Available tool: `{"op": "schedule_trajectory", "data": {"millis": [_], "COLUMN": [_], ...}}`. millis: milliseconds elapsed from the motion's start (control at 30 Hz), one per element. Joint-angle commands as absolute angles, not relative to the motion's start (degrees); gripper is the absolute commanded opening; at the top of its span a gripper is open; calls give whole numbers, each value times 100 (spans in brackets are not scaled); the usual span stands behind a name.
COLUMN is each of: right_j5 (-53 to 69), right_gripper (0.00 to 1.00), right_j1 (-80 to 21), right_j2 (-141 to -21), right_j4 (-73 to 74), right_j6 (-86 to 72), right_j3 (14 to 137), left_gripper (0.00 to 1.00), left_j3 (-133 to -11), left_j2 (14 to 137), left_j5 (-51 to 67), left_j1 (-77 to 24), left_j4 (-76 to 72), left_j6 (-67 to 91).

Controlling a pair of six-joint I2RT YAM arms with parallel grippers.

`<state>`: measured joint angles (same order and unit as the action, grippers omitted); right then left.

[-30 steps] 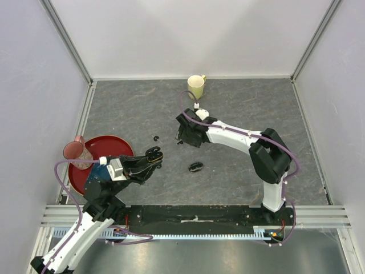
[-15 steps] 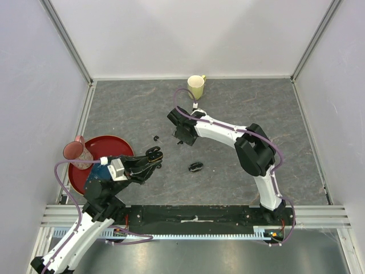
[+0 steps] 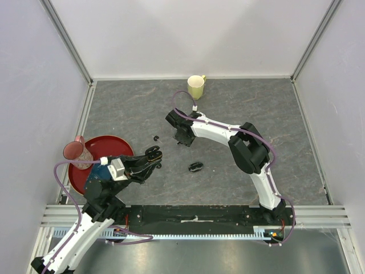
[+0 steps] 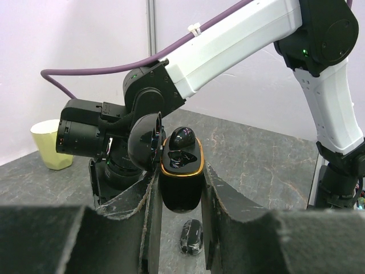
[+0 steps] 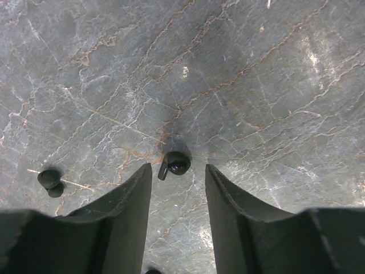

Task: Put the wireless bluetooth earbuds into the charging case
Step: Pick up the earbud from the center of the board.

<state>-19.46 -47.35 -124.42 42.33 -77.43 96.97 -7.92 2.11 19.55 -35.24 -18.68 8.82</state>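
My left gripper [image 4: 181, 178] is shut on an open black charging case [image 4: 181, 174] with a gold rim, held above the table with its lid [image 4: 142, 141] swung left. A glossy black earbud [image 4: 183, 137] appears to sit in the far end of the case. In the top view the left gripper [image 3: 153, 155] hovers beside the red plate. My right gripper [image 5: 178, 168] is open and low over the table, with one earbud [image 5: 175, 163] lying on the table just ahead of its tips. Another earbud [image 5: 50, 179] lies to its left, also visible from above [image 3: 156, 137].
A second, closed black case [image 3: 196, 166] lies on the table between the arms, ahead of my left fingers [image 4: 192, 236]. A yellow cup [image 3: 196, 86] stands at the back. A red plate [image 3: 108, 147] with a pink cup [image 3: 74, 149] sits at the left.
The right gripper has shifted a little left over the earbud and its jaws have narrowed. The left gripper and its case have stayed put.
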Motion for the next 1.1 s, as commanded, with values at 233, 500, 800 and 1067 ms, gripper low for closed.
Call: {"op": "schedule_trajectory", "data": {"millis": [233,500,800,1067], "right_j5": [-2101,-2136,-2039,-2004], "right_gripper": [42,41,26,17], "right_j1": [-4711,-4685,-4658,-4658], "right_j2": [-12674,-12709,-12674,-12525], "right_j4": [4254,4236,4113,3929], "right_j6": [-7858,-7813,-7682,-6735], "right_j3": [9967,9941,9765,9546], "left_gripper": [2,2,2,2], "left_j3": [-1020,-1020,-1020,-1037], "left_j2": [176,158,220,237], "left_j5": [1854,1828,1828,1837], "left_j1": [-3542,-3542,-3542,-3542], "left_j4": [-1846,-1811,-1802,-1793], "left_j6": [554,545,545,598]}}
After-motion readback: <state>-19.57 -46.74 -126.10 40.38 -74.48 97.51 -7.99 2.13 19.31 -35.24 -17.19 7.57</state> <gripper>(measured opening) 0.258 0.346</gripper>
